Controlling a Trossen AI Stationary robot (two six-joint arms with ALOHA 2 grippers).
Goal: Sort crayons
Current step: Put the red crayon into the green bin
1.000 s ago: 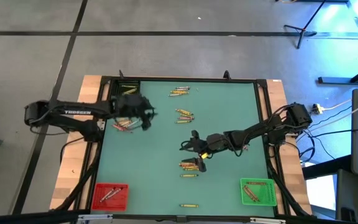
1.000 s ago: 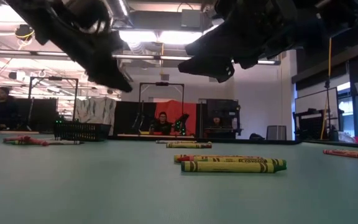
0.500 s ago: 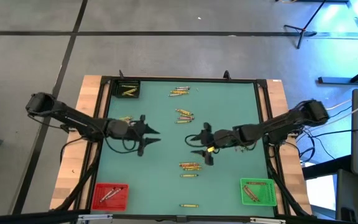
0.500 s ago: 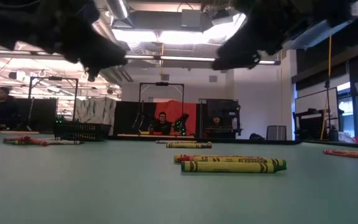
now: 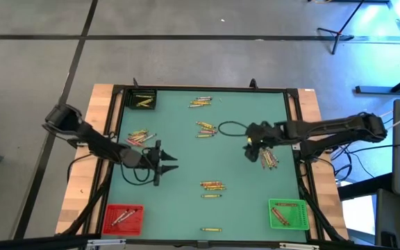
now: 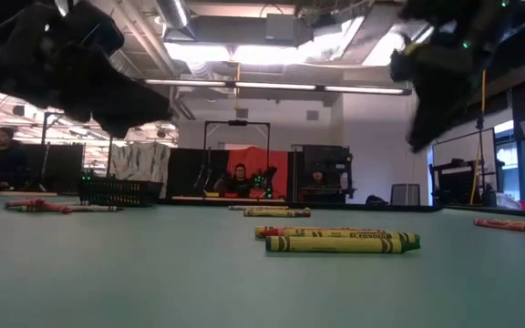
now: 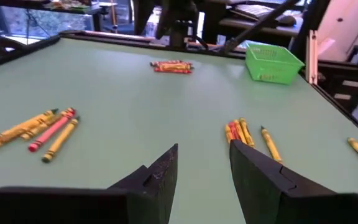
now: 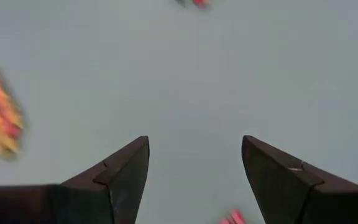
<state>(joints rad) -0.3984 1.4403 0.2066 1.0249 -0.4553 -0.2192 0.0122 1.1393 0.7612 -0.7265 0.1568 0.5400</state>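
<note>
Hovering with my right pincer [image 5: 254, 146] spread wide and empty, the nearest small bundle of thin wax crayons [image 5: 269, 159] lies just beside it on the green desk [image 5: 242, 201], long axes slanting toward the desk's near right corner.

The left arm is reaching in from the table's left edge, bending at the elbow and stretching low toward the middle. Its left gripper [image 5: 164, 161] is pointing rightward across the mat, its two dark fingers [image 7: 160, 177] standing apart with nothing between them. The right arm is extending from the right edge, lying nearly level. The right gripper [image 5: 253, 144] is hanging over the mat, fingers [image 8: 126, 171] spread wide and gripping nothing.
</note>
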